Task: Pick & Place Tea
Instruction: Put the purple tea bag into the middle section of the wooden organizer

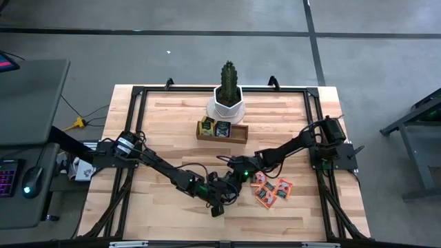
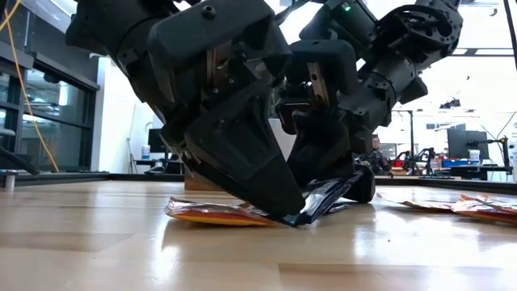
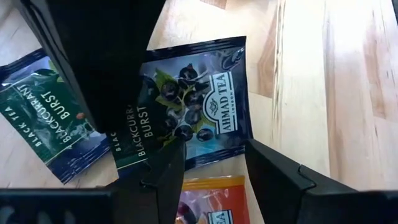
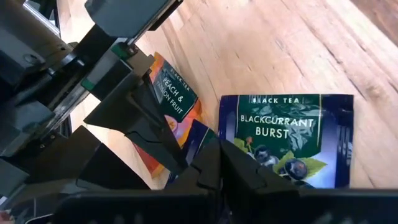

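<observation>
Three tea sachets lie close together at the table's middle. One dark blue blackcurrant sachet [image 3: 199, 99] is tilted, one edge raised [image 2: 347, 184]. A second blackcurrant sachet [image 4: 292, 137] lies flat beside it. An orange peach sachet [image 4: 174, 99] lies partly under the tilted one. My right gripper [image 4: 219, 149] is shut at the tilted sachet. My left gripper [image 3: 214, 162] is open, and its fingers straddle that sachet's near edge above the orange one. My right gripper is shut on an edge [image 4: 201, 138] of the tilted dark blue sachet, slanting down from the table's right. That edge is raised, while the opposite edge [image 2: 300, 217] rests on the table. Its own fingers hide the exact place of contact. My left gripper's fingertip [image 2: 283, 212] stands at the sachet's low edge; whether it touches, I cannot tell.
A wooden tray [image 1: 238, 135] holding sachets stands at the far middle, with a potted cactus [image 1: 227, 96] behind it. Several orange sachets [image 1: 272, 189] lie to the right of both grippers. Bare wood lies along the near edge.
</observation>
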